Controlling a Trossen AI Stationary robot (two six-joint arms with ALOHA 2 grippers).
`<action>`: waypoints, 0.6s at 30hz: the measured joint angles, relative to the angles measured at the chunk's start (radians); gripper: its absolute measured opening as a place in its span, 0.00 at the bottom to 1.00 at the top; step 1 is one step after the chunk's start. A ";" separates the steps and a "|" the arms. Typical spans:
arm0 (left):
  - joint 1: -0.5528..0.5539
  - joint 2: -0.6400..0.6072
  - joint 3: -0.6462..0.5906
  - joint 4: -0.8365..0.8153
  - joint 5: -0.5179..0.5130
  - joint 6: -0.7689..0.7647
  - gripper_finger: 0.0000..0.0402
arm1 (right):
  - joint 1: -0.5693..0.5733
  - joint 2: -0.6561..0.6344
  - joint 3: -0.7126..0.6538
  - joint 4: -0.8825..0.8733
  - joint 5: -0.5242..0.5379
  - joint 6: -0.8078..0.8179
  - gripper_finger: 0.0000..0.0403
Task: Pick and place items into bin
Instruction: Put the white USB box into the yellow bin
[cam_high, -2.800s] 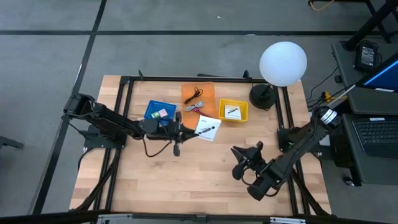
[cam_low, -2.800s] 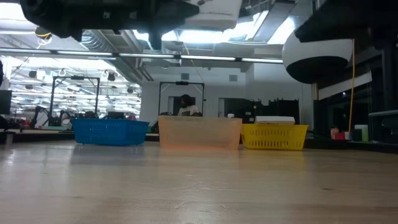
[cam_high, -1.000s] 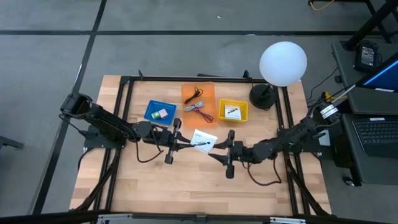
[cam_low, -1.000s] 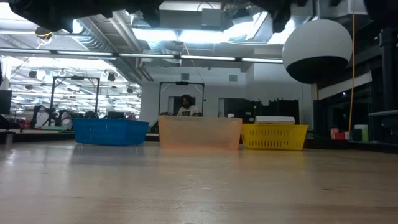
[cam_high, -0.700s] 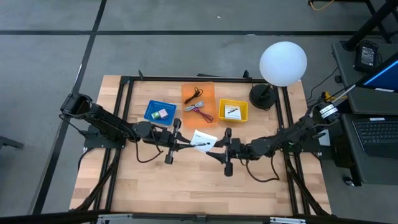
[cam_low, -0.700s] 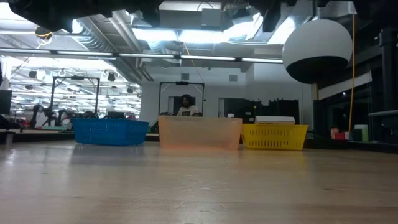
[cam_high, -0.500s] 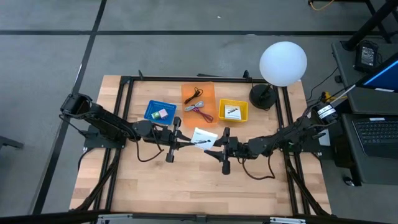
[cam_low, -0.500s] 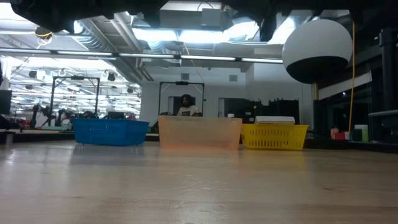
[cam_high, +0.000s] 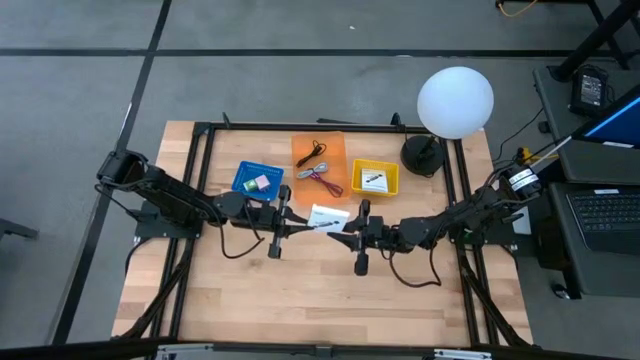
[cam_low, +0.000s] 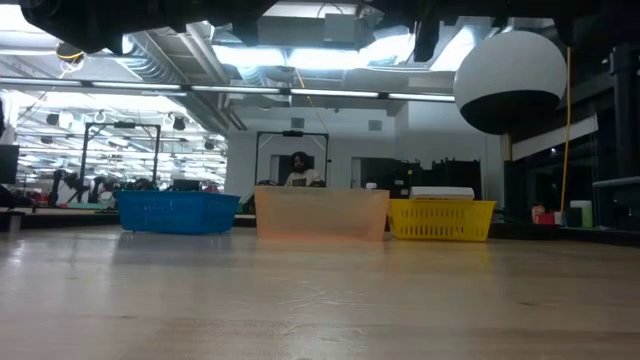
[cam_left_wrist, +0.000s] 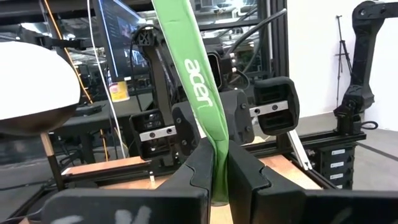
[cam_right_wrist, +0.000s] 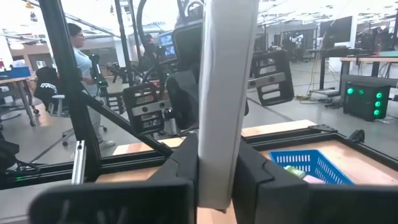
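Midway over the worktop (cam_high: 300, 295), the two hands meet on one thing. The left hand (cam_high: 297, 223) is clenched on a small flat box: its own wrist view shows both fingers pressed flat against a green face printed with white lettering. The right hand (cam_high: 347, 236) comes in from the opposite side. In its own wrist view its fingers flank the box's white face and look closed on it too. So the box hangs above the wood, held at both ends and in no bin yet.

The risk, as I judge it, lies in this double grip. If one arm pulls away before the other lets go, the flat box may bend, crease or slide out at an angle. If both let go together, it drops onto the worktop, short of the bins.

The box looks thin, stiff and smooth, hence slippery between hard pads. Beyond it stand three bins in a row:
- The blue bin (cam_high: 246, 174) has lattice walls and holds small pink and green pieces.
- The orange bin (cam_high: 333, 146) is smooth-walled and translucent, and holds thin cables (cam_high: 318, 172).
- The yellow bin (cam_high: 358, 185) is latticed and holds another white flat box.

The worktop is pale planked wood.
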 joint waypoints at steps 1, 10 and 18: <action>0.000 0.000 0.000 0.000 0.001 0.002 0.04 | 0.000 0.000 0.000 0.000 0.001 0.000 0.10; 0.000 0.000 0.000 -0.005 0.006 0.000 0.11 | 0.002 -0.001 0.000 0.000 -0.003 0.015 0.07; -0.002 0.001 0.000 -0.018 -0.019 -0.016 0.21 | 0.033 -0.033 0.000 -0.003 0.010 -0.004 0.06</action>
